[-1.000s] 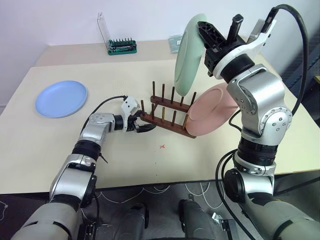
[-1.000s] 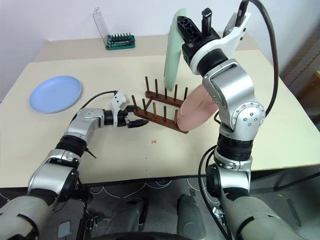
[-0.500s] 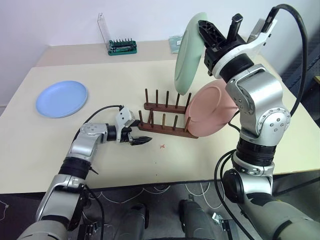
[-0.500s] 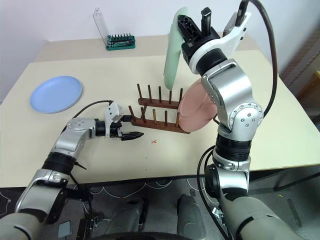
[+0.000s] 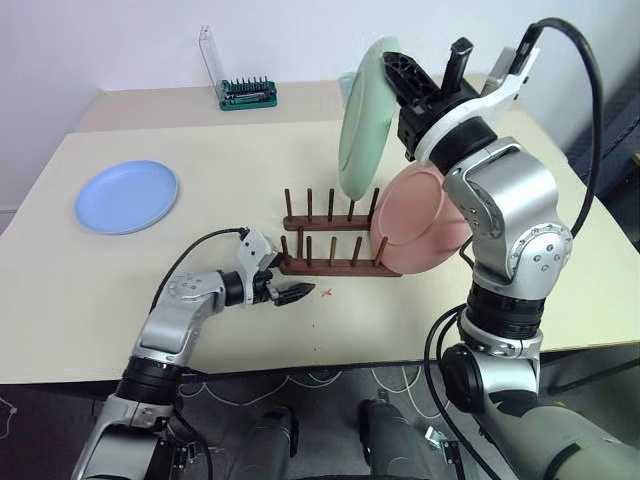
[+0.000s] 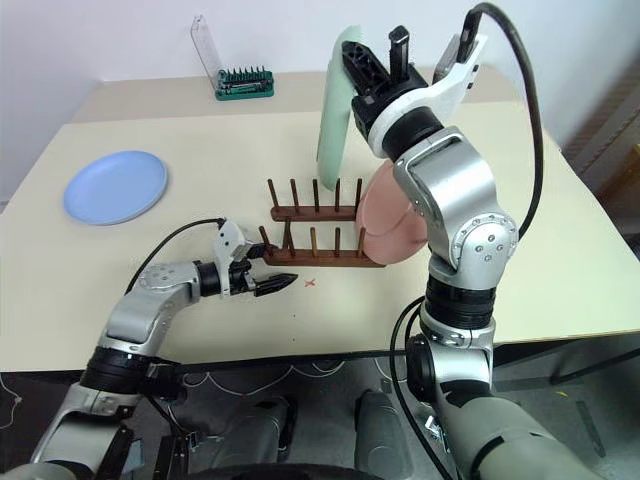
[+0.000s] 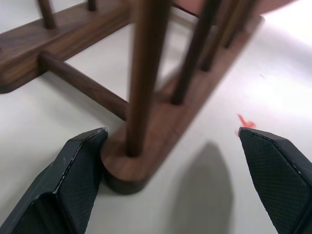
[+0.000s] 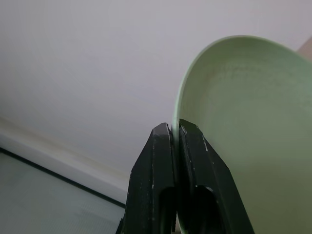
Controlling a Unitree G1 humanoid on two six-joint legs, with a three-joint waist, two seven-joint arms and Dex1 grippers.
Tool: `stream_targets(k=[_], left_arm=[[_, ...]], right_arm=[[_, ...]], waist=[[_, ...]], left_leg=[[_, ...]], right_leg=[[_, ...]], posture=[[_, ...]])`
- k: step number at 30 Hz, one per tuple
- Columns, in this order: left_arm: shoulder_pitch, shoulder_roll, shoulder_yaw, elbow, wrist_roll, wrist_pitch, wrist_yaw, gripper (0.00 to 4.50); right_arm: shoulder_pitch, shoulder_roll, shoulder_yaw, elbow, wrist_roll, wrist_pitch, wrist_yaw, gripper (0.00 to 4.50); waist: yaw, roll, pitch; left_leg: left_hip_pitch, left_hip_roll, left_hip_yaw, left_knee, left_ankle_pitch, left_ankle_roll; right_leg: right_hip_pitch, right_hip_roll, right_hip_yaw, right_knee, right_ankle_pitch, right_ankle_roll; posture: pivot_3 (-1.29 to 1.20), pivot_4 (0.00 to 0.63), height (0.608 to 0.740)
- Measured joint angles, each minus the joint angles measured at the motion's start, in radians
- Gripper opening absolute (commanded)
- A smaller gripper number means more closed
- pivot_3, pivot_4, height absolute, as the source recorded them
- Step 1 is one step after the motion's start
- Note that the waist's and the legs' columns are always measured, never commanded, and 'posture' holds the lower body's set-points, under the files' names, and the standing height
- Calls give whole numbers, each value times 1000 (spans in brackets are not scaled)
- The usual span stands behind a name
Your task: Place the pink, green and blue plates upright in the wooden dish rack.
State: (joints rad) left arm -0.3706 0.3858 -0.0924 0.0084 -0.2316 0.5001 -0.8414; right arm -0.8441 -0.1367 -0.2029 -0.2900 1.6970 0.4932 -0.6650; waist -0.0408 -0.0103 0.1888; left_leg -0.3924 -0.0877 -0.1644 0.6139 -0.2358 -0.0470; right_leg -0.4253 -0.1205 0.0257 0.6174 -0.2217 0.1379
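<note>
The blue plate (image 5: 127,196) lies flat on the table (image 5: 80,290), well left of the left pincer (image 5: 296,293), which is spread at the rack's (image 5: 335,265) end. The pink plate (image 5: 425,235) stands in the rack beneath the right pincer (image 8: 175,141), which is pinching the green plate (image 5: 360,120).

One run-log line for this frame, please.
right claw: shut on green plate, held above wooden dish rack | left claw: open at rack end | pink plate: upright in rack | blue plate: flat on table

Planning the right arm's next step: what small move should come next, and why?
Probably lower the green plate into a free slot of the wooden dish rack. The right end effector grips its rim, holding it upright above the rack; the pink plate already stands there.
</note>
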Motion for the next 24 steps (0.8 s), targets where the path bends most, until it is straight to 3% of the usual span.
stream_targets(k=[16,24], left_arm=[[-124,-184,-12,95,15,74,251,4412],[-105,-183,-12,81,18,57,271,4412]], right_arm=[[3,-5,3,-1,-2,1,-8,0],[19,-20,1,-2,-4,1,-20,0]], waist=[[0,0,0],[-2,0,0]], left_leg=[[0,0,1,1,0,0],[0,0,1,0,0,0]], right_leg=[[0,0,0,0,0,0],[0,0,0,0,0,0]], posture=[[0,150,740],[0,150,740]])
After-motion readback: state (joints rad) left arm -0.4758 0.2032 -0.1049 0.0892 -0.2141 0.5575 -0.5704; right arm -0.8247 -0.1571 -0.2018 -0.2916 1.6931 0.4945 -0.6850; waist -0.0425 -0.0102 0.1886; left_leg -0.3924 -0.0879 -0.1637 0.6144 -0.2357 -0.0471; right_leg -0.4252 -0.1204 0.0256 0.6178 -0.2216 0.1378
